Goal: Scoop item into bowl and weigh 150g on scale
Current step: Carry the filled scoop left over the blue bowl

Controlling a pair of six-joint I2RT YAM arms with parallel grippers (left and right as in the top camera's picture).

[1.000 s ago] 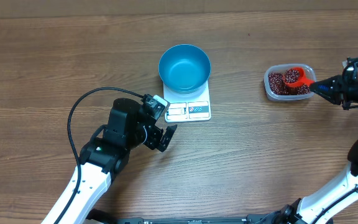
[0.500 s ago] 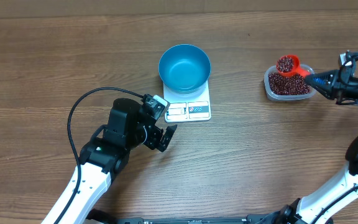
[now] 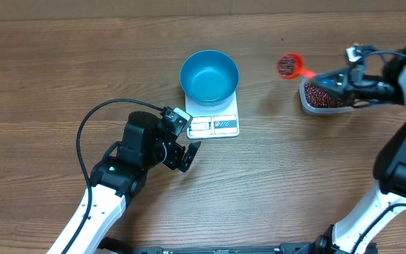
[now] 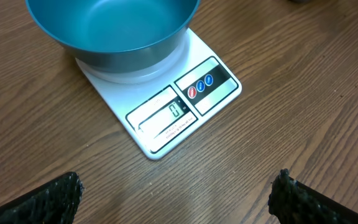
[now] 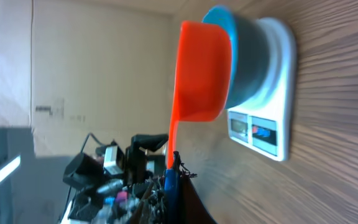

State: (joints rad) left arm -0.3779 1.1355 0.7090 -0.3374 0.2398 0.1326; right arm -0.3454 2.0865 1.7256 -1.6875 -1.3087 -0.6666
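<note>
Brown wood-grain worktop [image 3: 62,56] fills my overhead view, and both arms reach in from the near edge. The scale [image 3: 217,124] lies near the middle with its display and buttons facing the arms. The blue bowl [image 3: 209,75] sits on its far half. On the left wrist view I see the bowl's inside bare, and the display reads zero.

My left claw [image 4: 178,180] hangs just short of the scale, jaws spread as wide as they go and gripping nothing. Its two dark fingertips [image 4: 48,199] show at the bottom corners of that view, with bare wood between them. A black cable [image 3: 90,120] loops over the arm behind it.

My right claw [image 3: 335,83] is clamped tight on the handle of an orange scoop [image 3: 287,65]. The scoop is up off the worktop, between the tub [image 3: 309,104] and the bowl, nearer the tub. It carries a load of beans [image 3: 286,65]. More beans lie in the clear tub, right under the claw. On the right wrist view the scoop's cup stands in front of the bowl and scale.
</note>
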